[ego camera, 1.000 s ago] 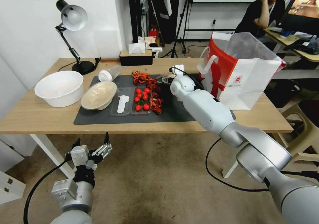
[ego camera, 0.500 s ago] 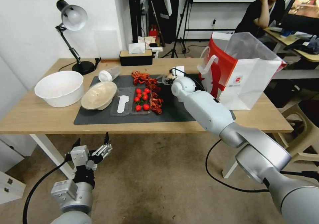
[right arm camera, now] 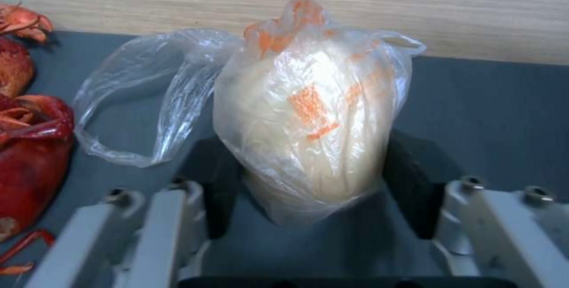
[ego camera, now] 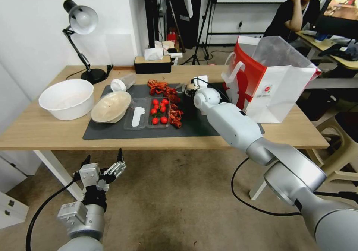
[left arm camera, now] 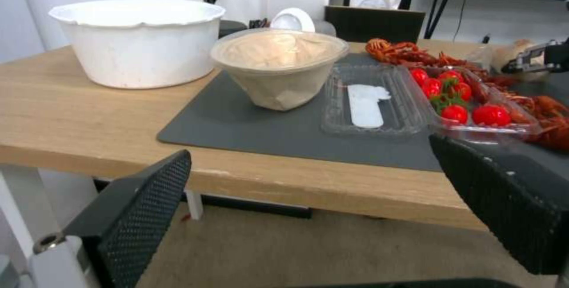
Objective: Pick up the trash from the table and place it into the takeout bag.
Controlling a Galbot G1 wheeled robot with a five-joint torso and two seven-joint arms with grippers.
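A beige lump in clear wrap (right arm camera: pixel 308 119) stands on the dark grey mat (ego camera: pixel 112 132) near the table's (ego camera: pixel 37 132) far middle. My right gripper (right arm camera: pixel 308 181) is closing on it, one finger on each side; the head view has the lump (ego camera: pixel 191 87) at the gripper's (ego camera: pixel 189 90) tip. The takeout bag (ego camera: pixel 276 83) stands open just to the right. A tan round bowl (ego camera: pixel 110 106) and a clear white-lidded tub (ego camera: pixel 122 82) lie on the mat's left part. My left gripper (ego camera: pixel 104 161) is held open in front of the table's front edge.
A large white bowl (ego camera: pixel 67 98) sits at the left, with a desk lamp (ego camera: pixel 80 20) behind it. A clear tray of tomatoes (ego camera: pixel 158 111) and red crayfish shells (ego camera: pixel 164 89) lie mid-mat. A tissue box (ego camera: pixel 153 63) stands at the back edge.
My right wrist has edged slightly to the right and lower toward the mat, with the lump showing at its tip. The left arm has not moved.
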